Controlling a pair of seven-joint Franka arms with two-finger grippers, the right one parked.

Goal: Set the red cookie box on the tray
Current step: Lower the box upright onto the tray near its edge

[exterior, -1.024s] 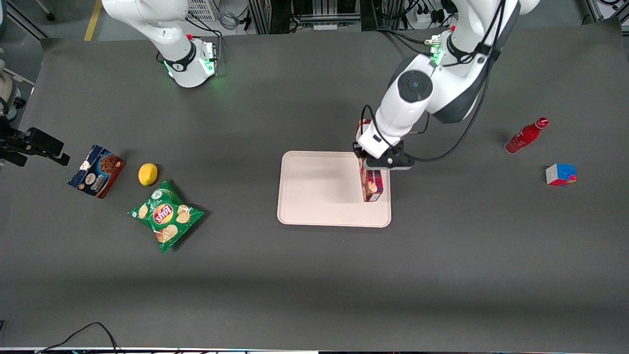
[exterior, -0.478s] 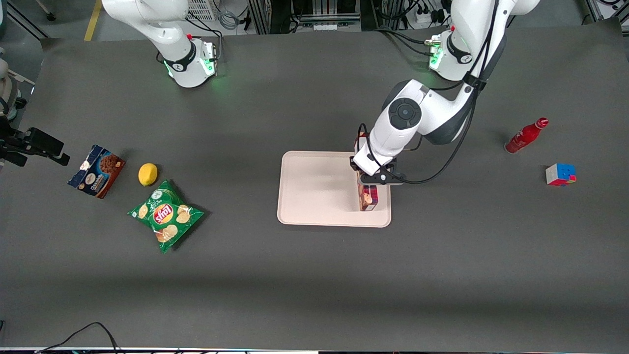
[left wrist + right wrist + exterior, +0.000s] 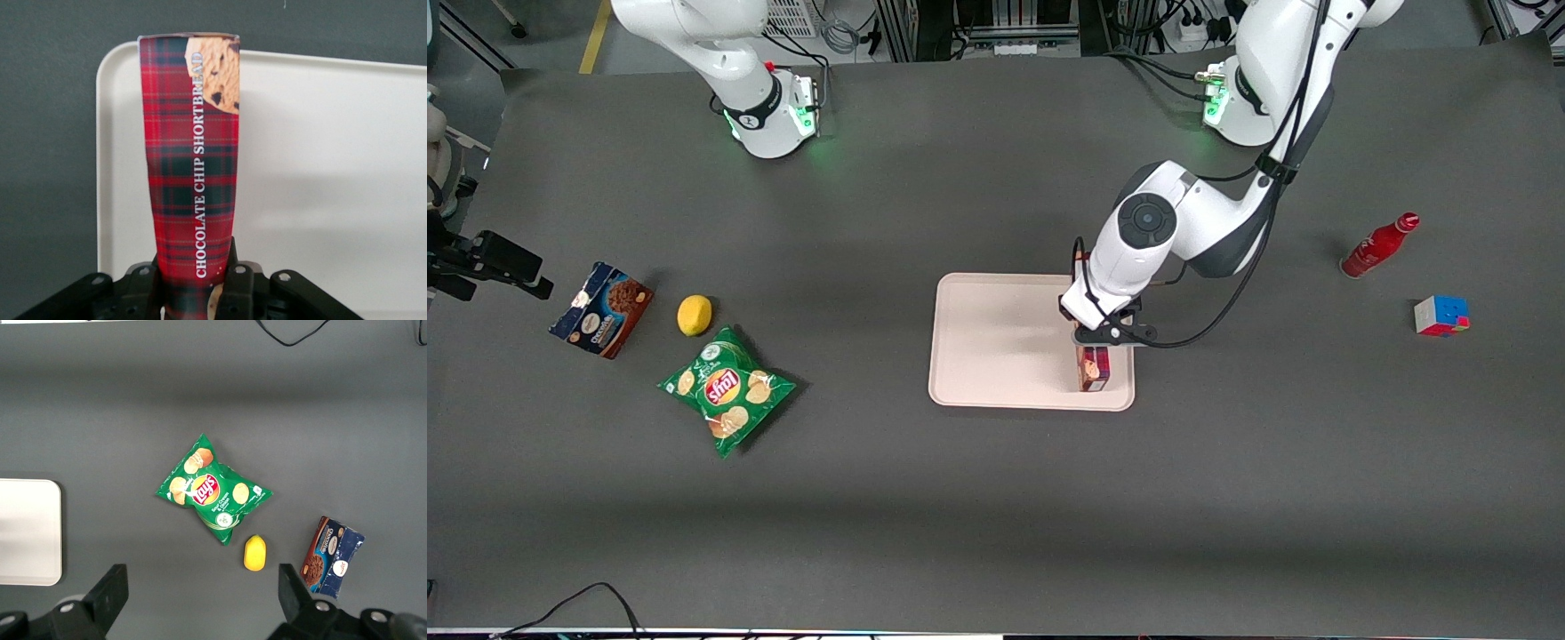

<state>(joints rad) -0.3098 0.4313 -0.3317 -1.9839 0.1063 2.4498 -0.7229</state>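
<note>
Red cookie box [image 3: 190,167] lying lengthwise over the tray [image 3: 996,342], along the tray's edge toward the working arm's end, its exposed end [image 3: 1094,369] nearing the tray's rim closest to the front camera. Possibly touching the tray surface already, though hard to judge with the arm covering most of it. Gripper [image 3: 195,280] clamping the box across its narrow width, fingers [image 3: 237,283] pressing against both sides. Sitting toward the working arm's end of the table: red bottle [image 3: 1379,245] and colour cube [image 3: 1440,316]. Lying toward the parked arm's end: chip bag [image 3: 727,389], lemon [image 3: 694,315], blue-and-brown cookie box [image 3: 602,308].
</note>
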